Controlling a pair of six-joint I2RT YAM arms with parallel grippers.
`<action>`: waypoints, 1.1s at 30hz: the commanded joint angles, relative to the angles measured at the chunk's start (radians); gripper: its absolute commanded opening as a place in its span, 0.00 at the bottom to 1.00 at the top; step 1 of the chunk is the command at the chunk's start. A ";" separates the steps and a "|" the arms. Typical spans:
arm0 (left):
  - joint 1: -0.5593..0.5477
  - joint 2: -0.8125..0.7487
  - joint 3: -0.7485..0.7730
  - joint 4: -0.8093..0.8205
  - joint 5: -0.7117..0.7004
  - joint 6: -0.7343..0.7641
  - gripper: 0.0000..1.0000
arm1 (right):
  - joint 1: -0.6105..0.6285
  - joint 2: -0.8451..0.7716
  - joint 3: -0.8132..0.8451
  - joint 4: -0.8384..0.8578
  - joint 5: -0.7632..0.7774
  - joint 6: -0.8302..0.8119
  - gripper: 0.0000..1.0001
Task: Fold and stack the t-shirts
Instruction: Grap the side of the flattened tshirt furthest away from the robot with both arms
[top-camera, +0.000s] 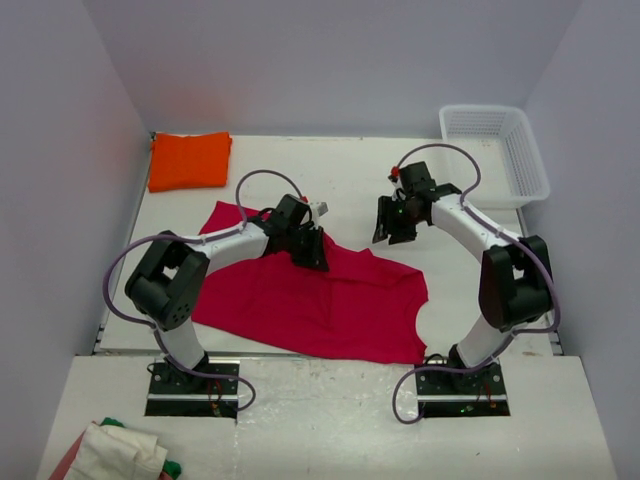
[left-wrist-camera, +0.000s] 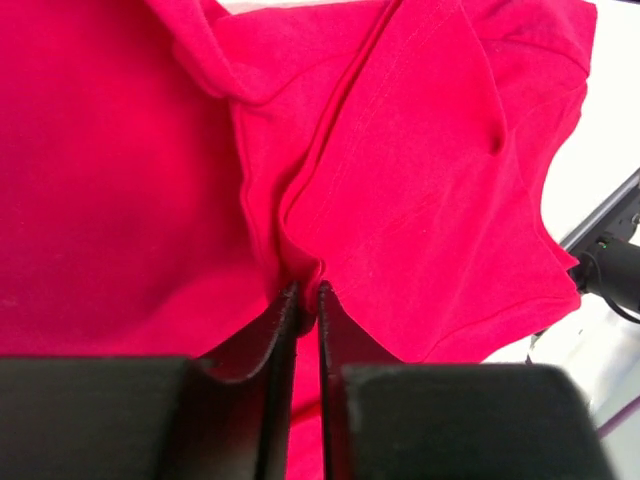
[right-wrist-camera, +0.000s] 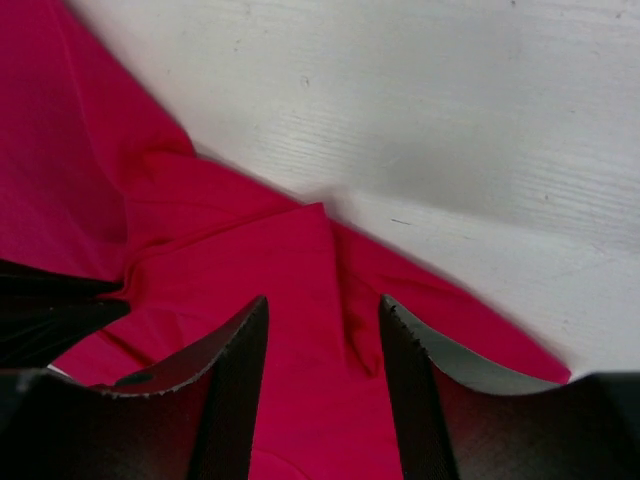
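The crimson-red t-shirt (top-camera: 330, 300) lies spread over the middle of the table, its upper edge bunched. My left gripper (top-camera: 312, 250) sits on that upper edge. In the left wrist view the left gripper (left-wrist-camera: 308, 292) is shut on a raised fold of the red t-shirt (left-wrist-camera: 420, 180), pinched at the fingertips. My right gripper (top-camera: 390, 232) hangs to the right of the shirt's top edge. In its wrist view the right gripper (right-wrist-camera: 323, 305) stands open above the red t-shirt (right-wrist-camera: 290, 260), holding nothing. The orange t-shirt (top-camera: 189, 160) lies folded at the far left corner.
A white mesh basket (top-camera: 495, 150) stands at the far right corner. A heap of pale and coloured cloth (top-camera: 115, 452) lies off the table at the near left. Bare white table (right-wrist-camera: 450, 130) shows beyond the red cloth.
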 joint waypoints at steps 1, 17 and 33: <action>-0.001 -0.049 0.010 -0.004 -0.026 -0.016 0.17 | 0.020 0.024 0.002 0.062 -0.027 0.000 0.49; -0.003 -0.141 0.056 -0.093 -0.098 0.003 0.52 | 0.040 0.195 0.076 0.084 -0.069 -0.009 0.44; -0.001 -0.155 0.058 -0.107 -0.106 0.018 0.52 | 0.051 0.237 0.088 0.088 -0.074 -0.014 0.37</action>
